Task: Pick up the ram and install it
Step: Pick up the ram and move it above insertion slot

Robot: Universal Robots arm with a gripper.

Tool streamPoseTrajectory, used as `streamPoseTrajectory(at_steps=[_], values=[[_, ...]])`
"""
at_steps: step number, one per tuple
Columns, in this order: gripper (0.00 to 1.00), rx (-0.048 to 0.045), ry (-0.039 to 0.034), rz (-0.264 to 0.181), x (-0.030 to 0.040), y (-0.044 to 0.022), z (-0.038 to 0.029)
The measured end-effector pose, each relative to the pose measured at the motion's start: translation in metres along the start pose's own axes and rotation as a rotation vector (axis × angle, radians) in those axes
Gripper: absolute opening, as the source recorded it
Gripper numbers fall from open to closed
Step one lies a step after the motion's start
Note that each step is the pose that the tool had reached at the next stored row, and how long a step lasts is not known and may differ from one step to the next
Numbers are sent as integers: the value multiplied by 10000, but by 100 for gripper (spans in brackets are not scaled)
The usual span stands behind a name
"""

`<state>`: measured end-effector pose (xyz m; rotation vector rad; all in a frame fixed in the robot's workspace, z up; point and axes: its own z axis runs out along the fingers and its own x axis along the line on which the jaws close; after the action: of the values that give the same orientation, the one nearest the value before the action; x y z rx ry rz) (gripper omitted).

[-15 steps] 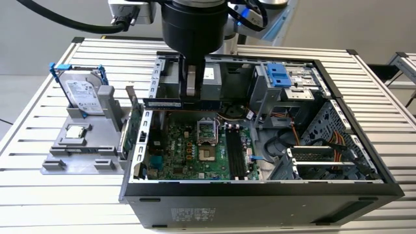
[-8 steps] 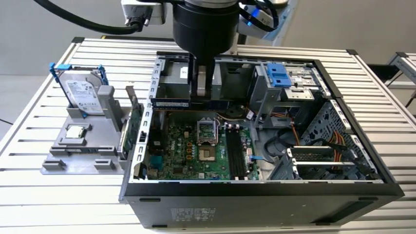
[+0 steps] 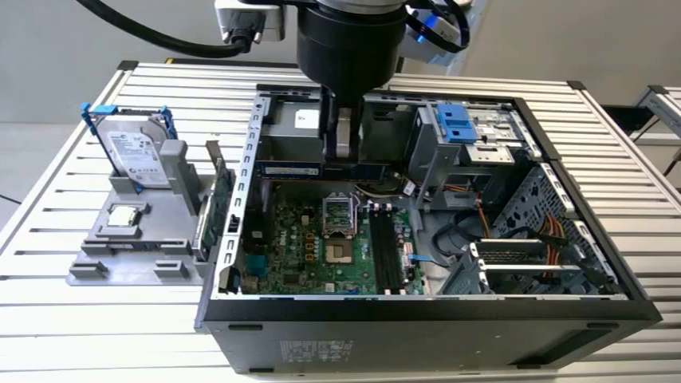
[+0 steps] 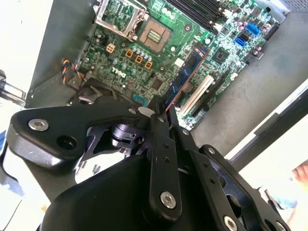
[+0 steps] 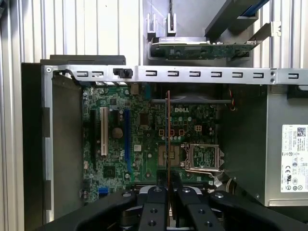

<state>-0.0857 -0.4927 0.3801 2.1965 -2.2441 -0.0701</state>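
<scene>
Above the green motherboard (image 5: 139, 144), black metal fingers (image 5: 157, 201) pinch the thin flat ram (image 5: 168, 134).

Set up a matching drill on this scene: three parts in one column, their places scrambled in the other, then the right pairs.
Things
1. ram
2. hard drive
3. processor socket

Places
A. lies flat on the motherboard inside the open case
B. clamped in the gripper, held over the motherboard
C. stands upright in the grey stand, outside the case, on the exterior view's left

Pairs: 1-B, 2-C, 3-A
</scene>
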Motion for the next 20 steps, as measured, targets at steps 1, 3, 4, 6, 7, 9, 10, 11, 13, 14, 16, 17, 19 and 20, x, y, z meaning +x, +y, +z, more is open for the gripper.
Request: streamPoseTrajectory(at_steps=[1, 3, 4, 6, 7, 9, 10, 11, 13, 14, 16, 17, 19, 20], values=[[0, 0, 0, 0, 0, -9, 0], [0, 0, 0, 0, -1, -28, -1], [0, 0, 1, 0, -1, -37, -1], [0, 0, 1, 0, -1, -56, -2], [0, 0, 0, 0, -2, -66, -2], [0, 0, 0, 0, -2, -89, -3], [0, 0, 0, 0, -2, -102, -3], [0, 0, 0, 0, -2, -115, -4], [0, 0, 1, 0, -3, -138, -5], [0, -1, 1, 0, -3, -148, -5], [0, 0, 0, 0, -4, -166, -5], [0, 0, 1, 0, -4, -174, -6], [0, 0, 0, 0, -4, -189, -6], [0, 0, 0, 1, -4, -197, -6]])
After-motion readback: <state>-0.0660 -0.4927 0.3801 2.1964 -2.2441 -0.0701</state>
